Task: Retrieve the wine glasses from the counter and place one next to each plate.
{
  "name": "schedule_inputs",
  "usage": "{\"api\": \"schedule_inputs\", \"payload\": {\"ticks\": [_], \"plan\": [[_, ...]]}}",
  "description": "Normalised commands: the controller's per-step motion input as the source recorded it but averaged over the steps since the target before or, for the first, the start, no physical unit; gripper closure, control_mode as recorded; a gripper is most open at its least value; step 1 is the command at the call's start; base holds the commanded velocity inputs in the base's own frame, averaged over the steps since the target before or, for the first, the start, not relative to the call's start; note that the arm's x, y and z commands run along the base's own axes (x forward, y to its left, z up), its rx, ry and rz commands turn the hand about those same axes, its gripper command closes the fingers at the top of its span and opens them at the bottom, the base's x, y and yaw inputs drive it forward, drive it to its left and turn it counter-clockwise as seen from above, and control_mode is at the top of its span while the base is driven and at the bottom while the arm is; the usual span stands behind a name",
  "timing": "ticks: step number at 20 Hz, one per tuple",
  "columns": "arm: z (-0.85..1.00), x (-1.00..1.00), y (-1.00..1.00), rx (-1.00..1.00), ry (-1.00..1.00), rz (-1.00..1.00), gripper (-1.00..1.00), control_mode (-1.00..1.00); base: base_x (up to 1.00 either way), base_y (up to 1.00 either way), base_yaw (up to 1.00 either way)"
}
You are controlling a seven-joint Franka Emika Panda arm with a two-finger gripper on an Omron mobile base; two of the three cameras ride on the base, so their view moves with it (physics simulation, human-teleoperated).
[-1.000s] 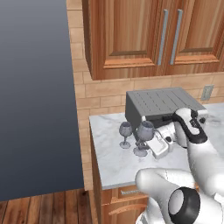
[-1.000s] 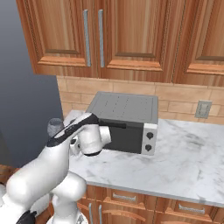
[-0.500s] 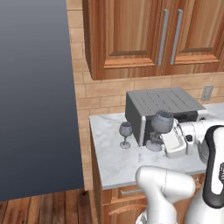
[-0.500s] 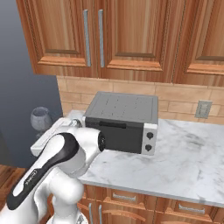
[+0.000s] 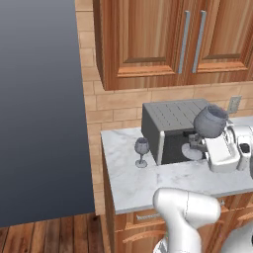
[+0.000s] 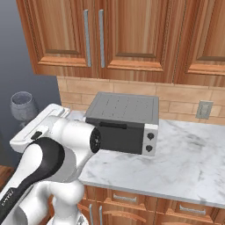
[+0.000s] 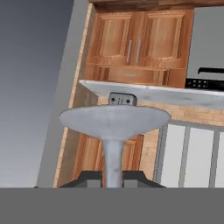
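Behind and above the claw, brown wooden cabinets (image 6: 132, 39) with raised panels and slim metal handles span the wall over a tan brick backsplash. Below the claw lies the counter (image 5: 148, 183), a veined white-grey marble slab. A boxy grey toaster oven (image 6: 123, 121) with a ribbed top stands on it just behind the claw; the right base view shows its dark door and two knobs, which the left base view mostly hides behind the arm. The claw (image 7: 113, 178) is clamped narrow on the thin stem of a wine glass (image 5: 210, 123), lifted clear of the marble and tilted, its rounded translucent bluish-grey bowl uppermost. The hand view shows the glass's round foot broadside; its bowl is cut off there. The second wine glass (image 5: 142, 150) stands upright on the counter, well to the claw's left.
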Motion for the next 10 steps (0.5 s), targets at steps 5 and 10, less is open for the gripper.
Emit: {"api": "schedule_inputs", "payload": {"ticks": [5, 10], "plan": [[0.55, -0.34, -0.35, 0.0, -0.2, 0.23, 1.0, -1.0, 0.0, 0.0, 0.0], [0.09, -0.11, -0.08, 0.0, -0.05, 0.07, 1.0, 1.0, -0.33, -0.26, 0.09]]}}
